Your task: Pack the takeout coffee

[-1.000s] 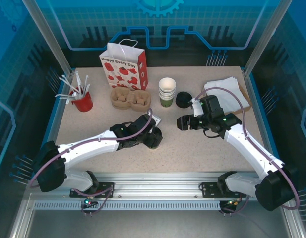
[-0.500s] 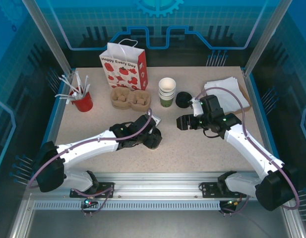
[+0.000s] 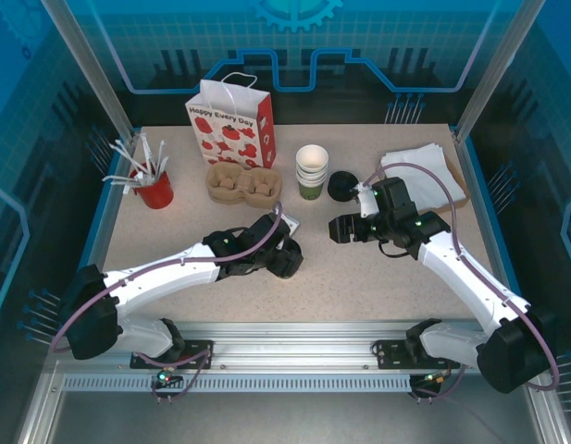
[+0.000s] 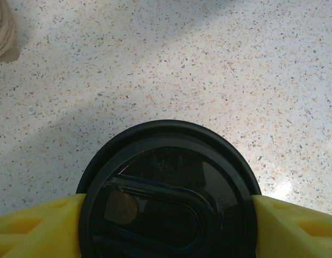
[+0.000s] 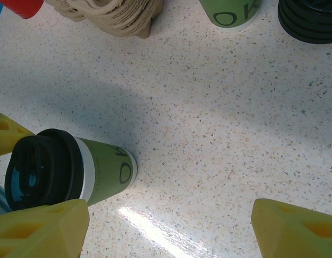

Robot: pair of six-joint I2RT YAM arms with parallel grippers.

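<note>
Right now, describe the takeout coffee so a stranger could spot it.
On the speckled table, follow the left arm to its claw; the takeout coffee stands between its fingers. It's the lone green cup with a black lid, unlike the lidless stack behind.

The takeout coffee [image 5: 69,172], green with a black lid, stands on the speckled table [image 5: 209,118] at 8 o'clock. The right gripper [image 5: 168,228], at 6, holds its yellow fingers [image 5: 295,228] wide apart. A cardboard cup carrier [image 5: 112,13] sits at 11, a green cup [image 5: 230,13] at 12 and stacked black lids [image 5: 311,21] at 1.
</note>
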